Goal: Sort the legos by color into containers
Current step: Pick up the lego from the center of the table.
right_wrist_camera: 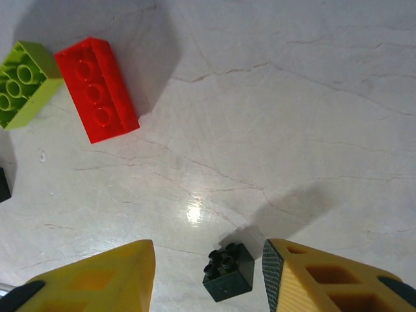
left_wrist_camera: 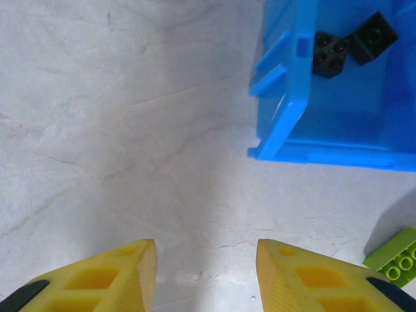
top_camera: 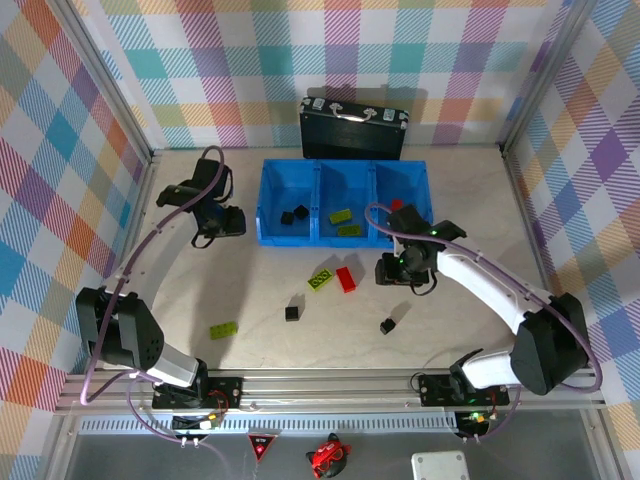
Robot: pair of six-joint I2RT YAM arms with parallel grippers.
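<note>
Between the parted right fingers point(right_wrist_camera: 123, 276), low in the wrist frame: black cube point(right_wrist_camera: 227, 272), off-centre toward the right-hand one.
Likely nudged or spun aside on an uneven close, being tiny and loose on the worktop point(right_wrist_camera: 292, 97); may slip out en route to the blue bin point(top_camera: 290, 237), black ones lying in its left compartment; left fingers point(left_wrist_camera: 130, 273), apart and empty, just beside that compartment: risk of arms crowding; red brick point(right_wrist_camera: 97, 88) and green brick point(right_wrist_camera: 23, 81) upper left, close together.

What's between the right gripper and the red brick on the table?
Bare table, by the right wrist view. The black cube sits at the open right gripper mouth, not on the line to the red brick.
</note>
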